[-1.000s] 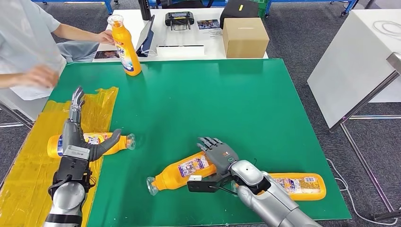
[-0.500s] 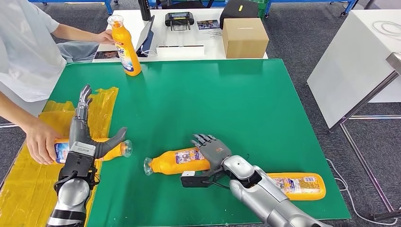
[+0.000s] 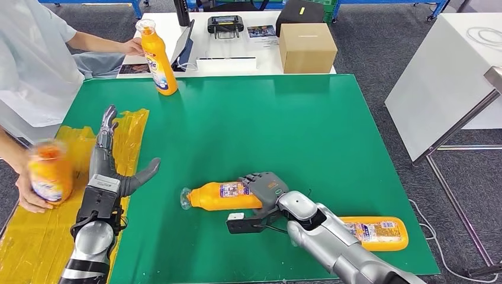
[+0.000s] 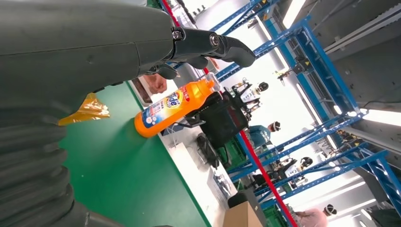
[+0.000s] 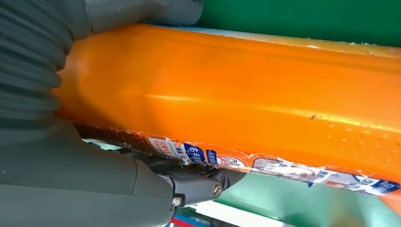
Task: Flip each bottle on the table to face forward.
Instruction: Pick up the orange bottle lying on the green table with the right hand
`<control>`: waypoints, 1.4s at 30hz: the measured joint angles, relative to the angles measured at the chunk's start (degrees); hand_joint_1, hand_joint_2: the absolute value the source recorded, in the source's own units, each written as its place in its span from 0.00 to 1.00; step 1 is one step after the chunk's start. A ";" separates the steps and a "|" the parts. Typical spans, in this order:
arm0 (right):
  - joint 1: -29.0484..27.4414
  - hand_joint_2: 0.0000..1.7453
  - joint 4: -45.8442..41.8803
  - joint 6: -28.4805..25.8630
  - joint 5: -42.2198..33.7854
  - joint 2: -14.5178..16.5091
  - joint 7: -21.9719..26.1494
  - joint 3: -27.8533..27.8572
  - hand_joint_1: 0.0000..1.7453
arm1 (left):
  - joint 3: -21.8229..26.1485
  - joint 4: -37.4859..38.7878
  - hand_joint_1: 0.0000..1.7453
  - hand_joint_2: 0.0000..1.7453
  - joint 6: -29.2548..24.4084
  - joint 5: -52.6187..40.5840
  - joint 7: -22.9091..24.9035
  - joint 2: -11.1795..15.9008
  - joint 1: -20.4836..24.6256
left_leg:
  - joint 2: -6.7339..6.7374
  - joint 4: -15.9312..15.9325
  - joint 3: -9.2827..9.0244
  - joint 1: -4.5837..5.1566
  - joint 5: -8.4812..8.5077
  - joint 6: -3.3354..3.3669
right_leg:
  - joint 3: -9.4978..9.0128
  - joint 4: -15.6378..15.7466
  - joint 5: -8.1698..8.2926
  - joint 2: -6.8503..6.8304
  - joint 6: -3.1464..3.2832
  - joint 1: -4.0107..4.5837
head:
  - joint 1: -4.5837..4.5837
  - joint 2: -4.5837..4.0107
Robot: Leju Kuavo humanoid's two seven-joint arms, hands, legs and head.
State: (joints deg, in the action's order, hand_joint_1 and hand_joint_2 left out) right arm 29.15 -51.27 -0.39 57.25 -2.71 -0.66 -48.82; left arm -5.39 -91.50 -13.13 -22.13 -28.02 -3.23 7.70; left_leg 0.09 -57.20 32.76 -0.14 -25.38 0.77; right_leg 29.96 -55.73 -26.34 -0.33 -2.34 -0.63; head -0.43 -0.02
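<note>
Person's hand: at 9 o'clock off the table edge, lifting a blurred orange bottle clear of the yellow sheet.
Left hand: over the yellow sheet at 8 o'clock, flat with fingers apart, holding nothing.
Standing bottle: upright at 11 o'clock on the green table, steadied by the person's other hand; judged finished.
Middle bottle: lying at 6 o'clock, cap towards 9 o'clock, label partly up.
Right hand: clamped round the middle bottle's base end; the right wrist view shows fingers wrapped on it.
Far-right bottle: lying flat at 5 o'clock, untouched, partly behind the right arm.
Progress: judged about midway; middle bottle being turned, far-right bottle left.
</note>
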 joint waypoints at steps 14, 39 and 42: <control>-11.48 1.00 -16.66 -17.49 -6.74 2.51 1.40 11.24 1.00 | -0.74 -3.05 0.00 1.00 3.21 -0.12 1.20 -0.03 -3.26 | -0.04 0.01 0.22 -0.01 -0.02 -0.01 | 0.23 -0.01 -0.02 -0.03 -0.01 0.01 | -0.02 0.00; -22.40 1.00 -32.82 -21.51 -35.20 10.06 24.78 28.40 1.00 | -9.66 -2.36 0.00 1.00 24.26 25.34 4.57 0.02 -1.64 | -0.01 0.01 0.23 -0.01 -0.02 -0.01 | 0.23 0.00 -0.01 -0.01 0.00 0.01 | -0.01 0.00; -22.29 1.00 -32.35 -19.60 -35.24 10.09 25.07 27.68 1.00 | -10.10 -1.83 0.00 1.00 26.28 27.81 5.21 0.03 -1.03 | 0.00 0.01 0.23 0.00 -0.02 -0.01 | 0.22 0.00 -0.01 0.00 0.00 0.01 | -0.02 0.00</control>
State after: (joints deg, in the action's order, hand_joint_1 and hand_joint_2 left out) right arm 6.86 -83.62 -19.99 22.00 7.38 24.42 -21.15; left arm -15.50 -93.33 13.15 5.68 -22.81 -3.20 6.67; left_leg 0.09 -57.19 33.00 -0.14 -25.39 0.75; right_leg 30.18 -55.74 -26.34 -0.34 -2.34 -0.62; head -0.45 -0.02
